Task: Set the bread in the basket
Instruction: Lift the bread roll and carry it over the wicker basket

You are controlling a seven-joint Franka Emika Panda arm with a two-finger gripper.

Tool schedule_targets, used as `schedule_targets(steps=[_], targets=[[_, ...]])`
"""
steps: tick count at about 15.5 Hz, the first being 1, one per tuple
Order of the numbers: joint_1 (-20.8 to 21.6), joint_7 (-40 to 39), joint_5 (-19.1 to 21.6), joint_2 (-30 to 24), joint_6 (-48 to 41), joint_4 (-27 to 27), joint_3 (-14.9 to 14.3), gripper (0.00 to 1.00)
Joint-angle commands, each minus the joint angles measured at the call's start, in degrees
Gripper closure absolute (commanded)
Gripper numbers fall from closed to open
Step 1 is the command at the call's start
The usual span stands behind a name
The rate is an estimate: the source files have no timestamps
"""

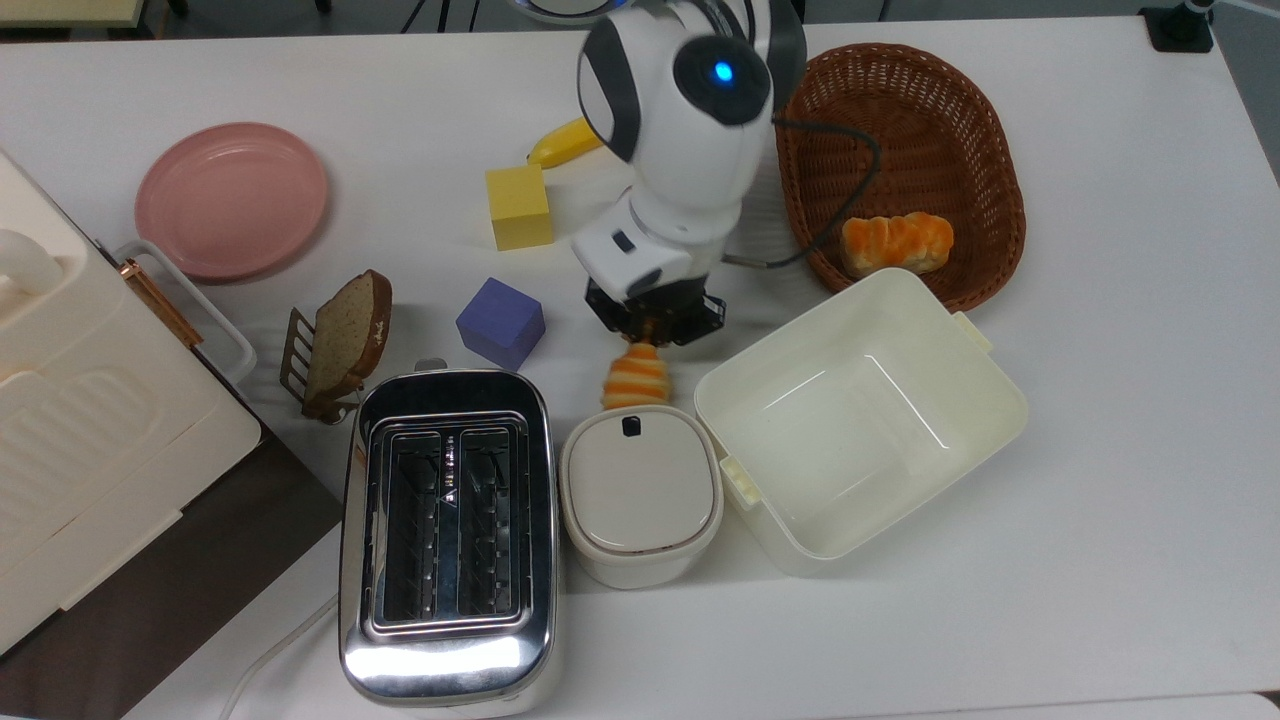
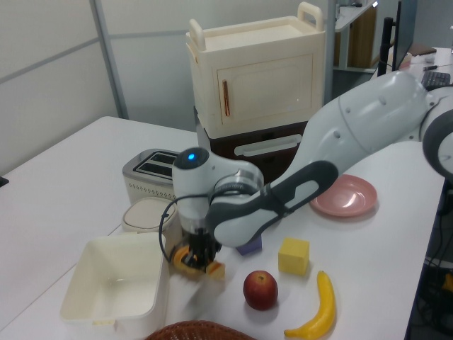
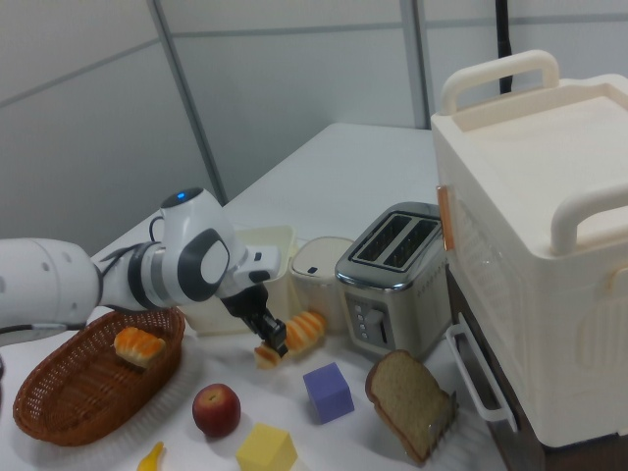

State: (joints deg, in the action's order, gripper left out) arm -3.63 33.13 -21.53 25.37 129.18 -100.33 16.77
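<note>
The bread (image 1: 637,378), a long loaf striped orange and cream, lies on the table, between the small lidded container and the arm. My gripper (image 1: 652,325) is shut on its end. In the left view the gripper (image 2: 202,256) holds the bread (image 2: 185,261) beside the cream container. The right view shows the gripper (image 3: 272,340) with the bread (image 3: 304,331) on the table. The brown wicker basket (image 1: 930,120) lies at the top view's upper right, and its rim (image 2: 195,330) shows at the left view's bottom edge. A short orange roll (image 1: 895,243) lies inside it.
A cream square container (image 1: 860,420) sits between the bread and the basket. A small lidded container (image 1: 640,490) and a toaster (image 1: 447,530) stand at the front. A purple cube (image 1: 500,322), yellow cube (image 1: 518,206), banana (image 1: 565,142), apple (image 2: 260,289), bread slice (image 1: 348,340) and pink plate (image 1: 232,200) lie around.
</note>
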Motion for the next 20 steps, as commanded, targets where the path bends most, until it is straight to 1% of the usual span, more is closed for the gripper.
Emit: schedule_targets(steps=[1,2,3,5,6,8,9,10,11,12,13,14,15,16,20], targets=[[-6.19,1.06,-0.35,-11.55,0.46,-8.91,4.74,0.97],[-8.22,0.98,-0.27,-13.49,-0.41,-9.97,6.50,0.97],[-9.02,0.89,-0.27,-14.81,-1.55,-10.41,7.22,0.97],[-8.94,0.71,0.08,-18.06,-6.81,-10.07,7.22,0.97],[-8.68,0.63,1.30,-18.69,-7.53,-9.63,7.22,0.97],[-7.71,0.71,1.93,-18.69,-7.71,-8.84,7.14,0.97],[-6.14,0.71,3.06,-19.13,-8.58,-7.88,6.61,0.97],[-4.82,0.02,4.64,-19.48,-12.07,-5.43,6.17,0.97],[-2.81,-3.12,6.57,-19.66,-15.76,-2.97,5.30,0.97],[0.26,-6.81,9.55,-20.18,-19.72,-0.51,2.33,0.97],[2.81,-9.54,11.58,-20.97,-22.37,0.56,-0.40,0.97],[7.19,-13.75,13.86,-22.63,-25.79,1.18,-4.69,0.97],[9.76,-15.36,15.10,-23.34,-27.73,1.53,-6.64,0.97],[11.43,-15.46,15.55,-23.61,-28.71,1.54,-7.10,0.97],[16.63,-13.71,15.47,-23.09,-28.37,0.14,-6.49,0.97]])
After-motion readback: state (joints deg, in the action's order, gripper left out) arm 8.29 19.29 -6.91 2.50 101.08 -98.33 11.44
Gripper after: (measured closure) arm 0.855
